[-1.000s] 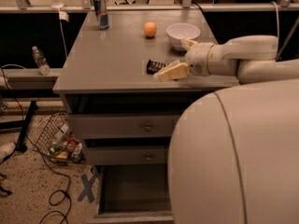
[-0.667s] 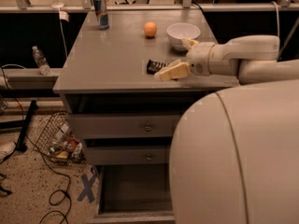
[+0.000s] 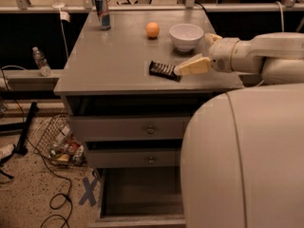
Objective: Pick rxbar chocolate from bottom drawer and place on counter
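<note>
A grey table (image 3: 109,61) is shown in a dim room. At its right front, the gripper (image 3: 179,71) is set low, fingers (image 3: 194,66) open beside the right end of the snack bar (image 3: 164,70). The bar lies flat on the table, long axis extending left from the fingertips. The bottom drawer (image 3: 140,194) stands open below.

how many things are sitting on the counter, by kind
can: 1
orange: 1
bowl: 1
rxbar chocolate: 1
total: 4, all on the counter
The gripper is low over the counter, at the rxbar chocolate's end nearer the bowl.
</note>
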### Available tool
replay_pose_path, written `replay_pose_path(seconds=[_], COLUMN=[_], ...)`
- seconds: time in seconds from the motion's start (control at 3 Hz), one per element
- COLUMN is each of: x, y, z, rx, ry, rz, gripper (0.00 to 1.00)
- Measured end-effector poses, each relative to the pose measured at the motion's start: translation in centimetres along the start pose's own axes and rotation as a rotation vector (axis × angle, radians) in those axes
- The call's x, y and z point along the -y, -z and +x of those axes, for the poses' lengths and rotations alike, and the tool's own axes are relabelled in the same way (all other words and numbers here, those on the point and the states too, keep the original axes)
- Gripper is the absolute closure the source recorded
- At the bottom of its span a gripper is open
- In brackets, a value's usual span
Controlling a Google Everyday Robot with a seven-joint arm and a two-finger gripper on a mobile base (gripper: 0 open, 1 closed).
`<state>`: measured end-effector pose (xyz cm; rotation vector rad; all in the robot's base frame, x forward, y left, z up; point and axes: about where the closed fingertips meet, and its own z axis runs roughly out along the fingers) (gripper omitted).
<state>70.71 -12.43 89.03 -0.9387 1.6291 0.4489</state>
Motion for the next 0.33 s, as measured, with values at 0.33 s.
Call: replay_pose_path(seconds=[0.33], x=[0.0], y=[0.0], z=[0.0], rx=[0.0], ry=[0.0], rz=[0.0], gripper=[0.0])
